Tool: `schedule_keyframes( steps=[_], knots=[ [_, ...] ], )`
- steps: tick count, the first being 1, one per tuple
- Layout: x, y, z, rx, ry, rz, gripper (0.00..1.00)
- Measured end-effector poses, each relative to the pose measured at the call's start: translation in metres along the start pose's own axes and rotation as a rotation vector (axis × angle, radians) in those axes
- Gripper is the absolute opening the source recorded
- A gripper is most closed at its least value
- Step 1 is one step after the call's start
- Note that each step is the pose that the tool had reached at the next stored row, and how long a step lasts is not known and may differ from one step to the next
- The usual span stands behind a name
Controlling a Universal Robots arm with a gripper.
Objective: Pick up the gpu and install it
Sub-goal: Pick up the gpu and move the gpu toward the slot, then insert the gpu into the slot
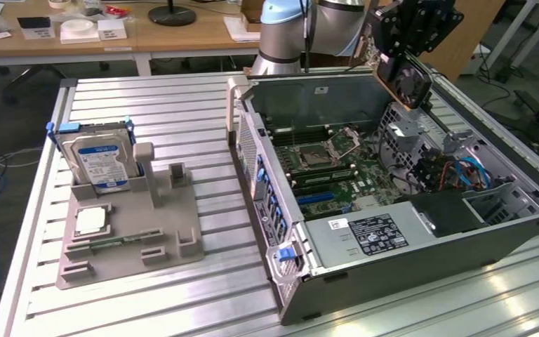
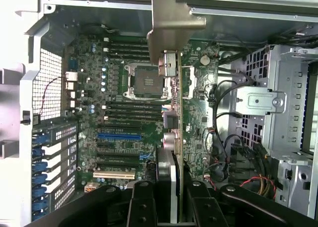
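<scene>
Dark gpu (image 1: 406,81) gripped edge-on between fingers of hand (image 2: 171,207); hand part closed on card. Gpu held in air above open case (image 1: 391,270), clear of motherboard (image 2: 124,117), metal bracket end foremost. Hard drive (image 1: 101,158) and processor (image 1: 92,221) in grey holder (image 1: 157,242) beside case, on table (image 1: 157,105).

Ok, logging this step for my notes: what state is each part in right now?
gpu: gripped in the jaws, over the open case, not in a slot.
computer case: lying flat, side open.
hard drive: upright in the stand.
processor chip: flat on the stand.
</scene>
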State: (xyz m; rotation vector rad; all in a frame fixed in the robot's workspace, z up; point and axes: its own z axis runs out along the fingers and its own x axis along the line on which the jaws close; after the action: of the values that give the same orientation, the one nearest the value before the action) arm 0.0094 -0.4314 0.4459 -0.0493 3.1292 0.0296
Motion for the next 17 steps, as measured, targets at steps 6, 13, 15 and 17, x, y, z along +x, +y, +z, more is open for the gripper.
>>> schedule_keyframes(
  steps=[6, 13, 15, 17],
  knots=[
    [0.0000, 0.0000, 0.0000, 0.0000, 0.0000, 0.000, 0.28],
    [0.0000, 0.0000, 0.0000, 0.0000, 0.0000, -0.003, 0.28],
    [0.0000, 0.0000, 0.0000, -0.0004, 0.0004, -0.027, 0.28],
    [0.0000, 0.0000, 0.0001, -0.0008, 0.0011, -0.061, 0.28]
  ],
)
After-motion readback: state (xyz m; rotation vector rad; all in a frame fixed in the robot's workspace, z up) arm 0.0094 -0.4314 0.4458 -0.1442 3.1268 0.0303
